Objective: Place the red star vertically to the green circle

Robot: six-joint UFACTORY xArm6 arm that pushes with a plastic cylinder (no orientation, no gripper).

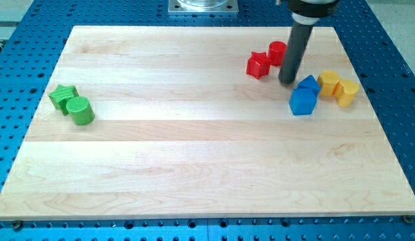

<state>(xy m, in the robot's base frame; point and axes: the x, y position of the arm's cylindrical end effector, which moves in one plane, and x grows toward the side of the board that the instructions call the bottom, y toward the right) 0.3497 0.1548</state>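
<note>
Board (194, 167) lies mostly bare to the left of and below my tip (286, 82) — wide room across the middle, little toward the top and right edges. My tip is a plain rod, gripping nothing; whether it touches anything is hard to tell. Red star (258, 65) sits just left of my tip and a little up, red cylinder (277, 51) touching or nearly touching it. Two blue blocks (304, 96) crowd just right and below my tip, two yellow blocks (337, 87) beyond. Green circle (80, 110) sits far left, near that edge — green star (62, 96) against it.
</note>
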